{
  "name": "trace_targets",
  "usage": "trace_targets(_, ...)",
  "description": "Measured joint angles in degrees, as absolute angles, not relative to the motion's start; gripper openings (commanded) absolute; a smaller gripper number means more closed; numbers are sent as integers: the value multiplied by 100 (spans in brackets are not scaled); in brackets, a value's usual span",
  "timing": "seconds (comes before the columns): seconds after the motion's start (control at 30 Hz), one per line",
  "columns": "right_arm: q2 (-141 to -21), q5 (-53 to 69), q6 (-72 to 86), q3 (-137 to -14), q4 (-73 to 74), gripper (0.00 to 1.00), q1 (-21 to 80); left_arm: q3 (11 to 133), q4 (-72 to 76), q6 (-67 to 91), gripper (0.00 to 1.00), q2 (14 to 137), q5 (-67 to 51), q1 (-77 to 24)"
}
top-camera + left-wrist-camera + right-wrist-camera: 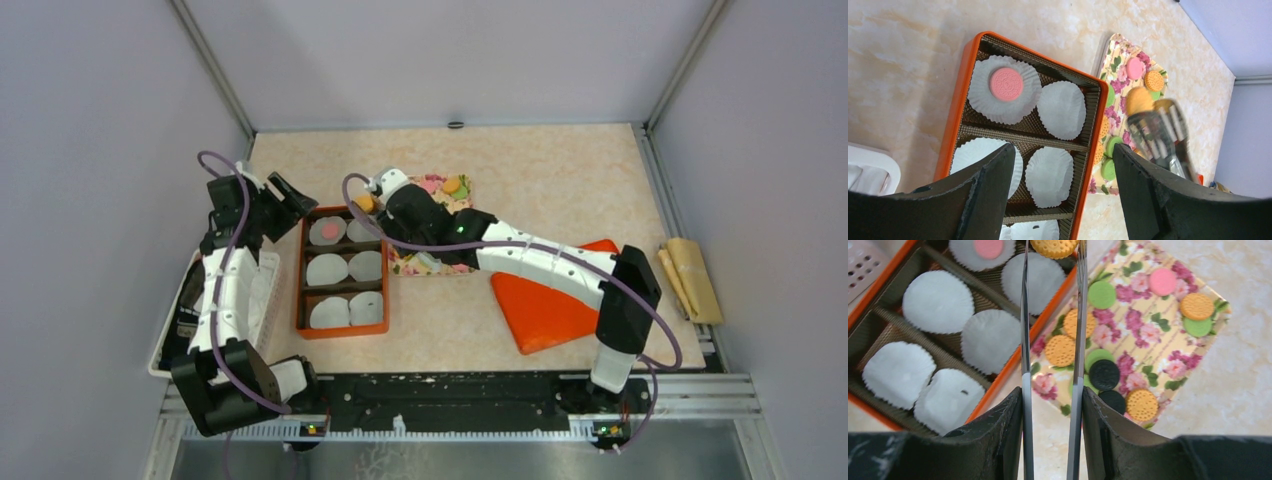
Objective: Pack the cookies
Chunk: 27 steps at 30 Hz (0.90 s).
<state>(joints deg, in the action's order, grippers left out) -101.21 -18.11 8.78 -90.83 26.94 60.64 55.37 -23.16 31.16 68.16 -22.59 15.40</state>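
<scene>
Right claw: clenched on one orange cookie, pinched flat-side up at the very tips of its two long metal blades. You can see the same cookie from the left wrist camera, caught between those blades.

- Under the tips: the edge where the orange box meets the floral tray. Whether the cookie hangs over the box or over the tray, you cannot tell.
- Left of the blades, in the right wrist view: the box, split by brown ribbed dividers into three rows, two white paper liners per row.
- The liner in the row nearest the tips, on the side away from the tray, holds a pink cookie. The other five liners are bare.
- Right of the blades: the floral tray, just beside the box, with the loose cookies lying flat on it in orange, green, pink and black. Some overlap.

Left claw: released, jaws spread wide, nothing between them. It hangs above the box on the side away from the tray, looking down at the liners.

Further out from the right claw, under its arm: a flat orange sheet on the table.
</scene>
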Motion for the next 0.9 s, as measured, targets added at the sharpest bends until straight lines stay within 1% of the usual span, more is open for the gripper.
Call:
trace_targets(0.13,-10210,-1649,880,-9083,2711,28,6213,5588,-2316,3109,79,6816,-2270,1555)
trace_targets(0.33,-10750,-1699,825,-9144,2716,31,6213,5588,-2322,3044,79,6816,-2287,1594)
trace_targets(0.47,-11192,-1852,720,-9395,2764,39,6213,5588,-2322,3004,79,6816,-2309,1634)
trace_targets(0.63,-11336,-1959,666,-9537,2753,53,6213,5588,-2322,2982,79,6818,-2318,1673)
trace_targets(0.8,-11334,-2115,650,-9572,2722,54,6213,5588,-2318,2980,79,6864,-2353,1719)
trace_targets(0.9,-11334,-2200,648,-9572,2698,53,6213,5588,-2318,2980,79,6895,-2383,1732)
